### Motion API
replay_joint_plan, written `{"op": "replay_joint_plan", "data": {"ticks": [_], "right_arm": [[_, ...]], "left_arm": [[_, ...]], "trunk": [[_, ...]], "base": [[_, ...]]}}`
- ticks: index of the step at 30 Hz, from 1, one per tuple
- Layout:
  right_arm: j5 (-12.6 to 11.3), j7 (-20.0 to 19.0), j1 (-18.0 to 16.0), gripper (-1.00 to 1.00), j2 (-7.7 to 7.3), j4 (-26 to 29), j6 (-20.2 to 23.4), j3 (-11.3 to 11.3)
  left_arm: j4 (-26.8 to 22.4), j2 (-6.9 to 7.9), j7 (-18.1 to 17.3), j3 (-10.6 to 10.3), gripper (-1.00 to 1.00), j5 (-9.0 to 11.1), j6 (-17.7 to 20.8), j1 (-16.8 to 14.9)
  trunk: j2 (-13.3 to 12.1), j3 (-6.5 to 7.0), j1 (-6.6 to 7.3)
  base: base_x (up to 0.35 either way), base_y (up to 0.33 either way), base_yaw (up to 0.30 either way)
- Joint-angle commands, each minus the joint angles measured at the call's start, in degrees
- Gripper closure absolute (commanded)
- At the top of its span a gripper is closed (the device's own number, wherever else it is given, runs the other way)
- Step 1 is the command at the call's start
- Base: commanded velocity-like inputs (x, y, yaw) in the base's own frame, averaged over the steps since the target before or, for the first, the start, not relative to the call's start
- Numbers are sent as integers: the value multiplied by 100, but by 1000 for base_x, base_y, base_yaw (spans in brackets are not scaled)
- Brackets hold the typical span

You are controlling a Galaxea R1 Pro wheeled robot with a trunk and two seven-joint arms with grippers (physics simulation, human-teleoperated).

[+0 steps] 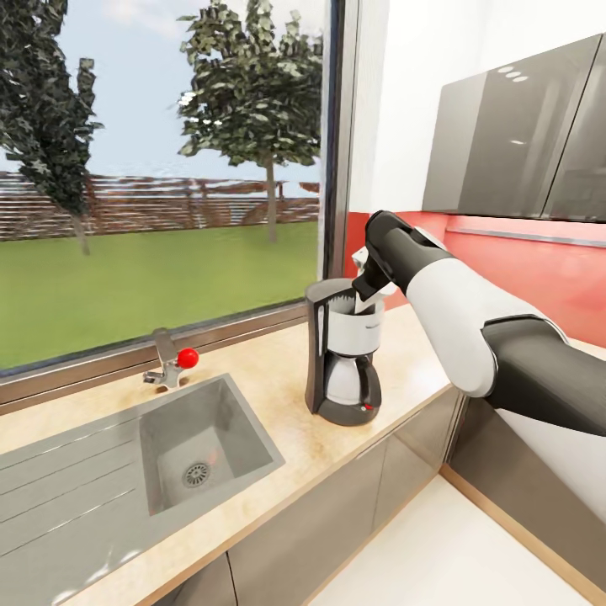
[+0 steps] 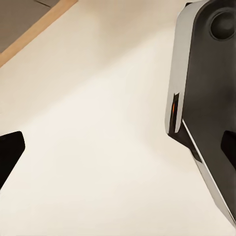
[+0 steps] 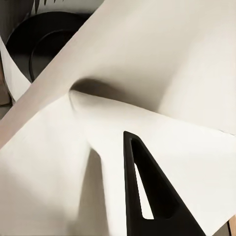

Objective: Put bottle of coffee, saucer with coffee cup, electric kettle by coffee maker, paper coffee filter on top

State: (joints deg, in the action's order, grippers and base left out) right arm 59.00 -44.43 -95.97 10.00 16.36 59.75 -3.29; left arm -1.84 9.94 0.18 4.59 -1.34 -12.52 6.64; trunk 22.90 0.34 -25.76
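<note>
A home kitchen, plainly: a tan countertop (image 1: pixel 286 396) with a grey inset sink (image 1: pixel 210 438) and red-knobbed tap (image 1: pixel 172 364), a coffee maker (image 1: pixel 345 362) standing by, glossy grey wall cabinets (image 1: pixel 513 135) over a red splashback (image 1: pixel 539 273) (and a garden window (image 1: pixel 160 160) behind).

The right gripper (image 1: pixel 373 286) sits over the coffee maker (image 1: pixel 345 362), hiding part of its top, and its jaws cannot be made out there. In the right wrist view, white folds of the paper coffee filter (image 3: pixel 147 73) run off every edge, covering most of the machine below. The sink (image 1: pixel 244 421) is cut by the head view's left edge.
</note>
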Motion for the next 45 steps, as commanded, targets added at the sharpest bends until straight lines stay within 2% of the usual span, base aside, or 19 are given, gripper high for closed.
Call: {"op": "replay_joint_plan", "data": {"ticks": [1,45], "right_arm": [[15,-57,0,-100,0,2,25,-23],[12,-57,7,-100,0,43,25,-32]], "left_arm": [[-9,-1,0,41,-100,-15,-7,5],[0,-1,0,42,-100,-15,-9,5]], "trunk": [[2,-1,-2],[2,-1,-2]], "base": [[0,0,0],[0,14,0]]}}
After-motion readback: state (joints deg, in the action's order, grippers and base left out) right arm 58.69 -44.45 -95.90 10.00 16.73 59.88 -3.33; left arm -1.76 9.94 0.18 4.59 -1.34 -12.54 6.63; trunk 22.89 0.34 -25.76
